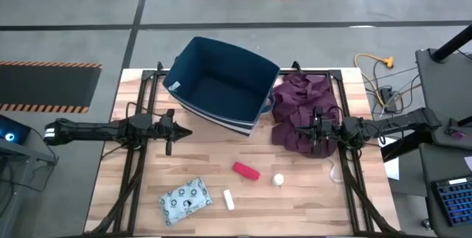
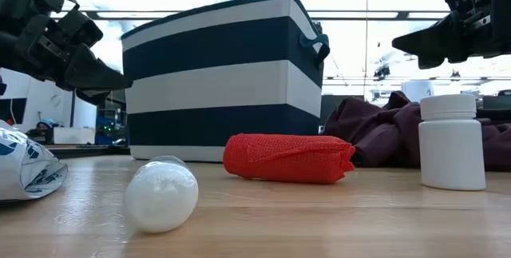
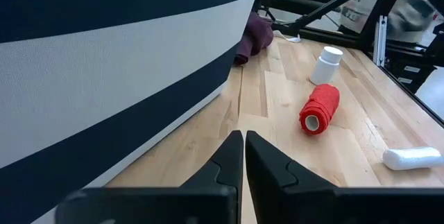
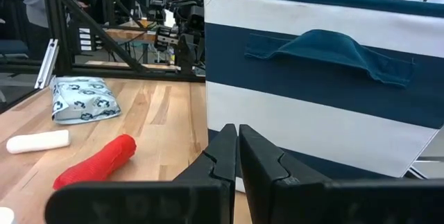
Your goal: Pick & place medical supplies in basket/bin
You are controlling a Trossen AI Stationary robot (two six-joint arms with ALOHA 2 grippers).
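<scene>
Nothing has been picked yet: all four supplies lie on the worktop (image 1: 147,164) and the navy-and-white striped basket (image 1: 219,83) looks empty from above. The left claw (image 1: 177,130) hovers just in front of the basket's left side, its fingers pressed together and holding nothing. The right claw (image 1: 316,130) hangs over the maroon cloth (image 1: 299,109) to the basket's right, likewise closed and empty.

The red bandage roll (image 1: 246,170) lies in front of the basket, with the small white bottle (image 1: 278,180) just beside it. The white stick (image 1: 228,199) and the patterned packet (image 1: 185,200) sit nearer the front edge.

The step in hand seems to be the first approach. Either claw must spread its fingers, descend over an item, probably the red roll, and straddle it across its width.
</scene>
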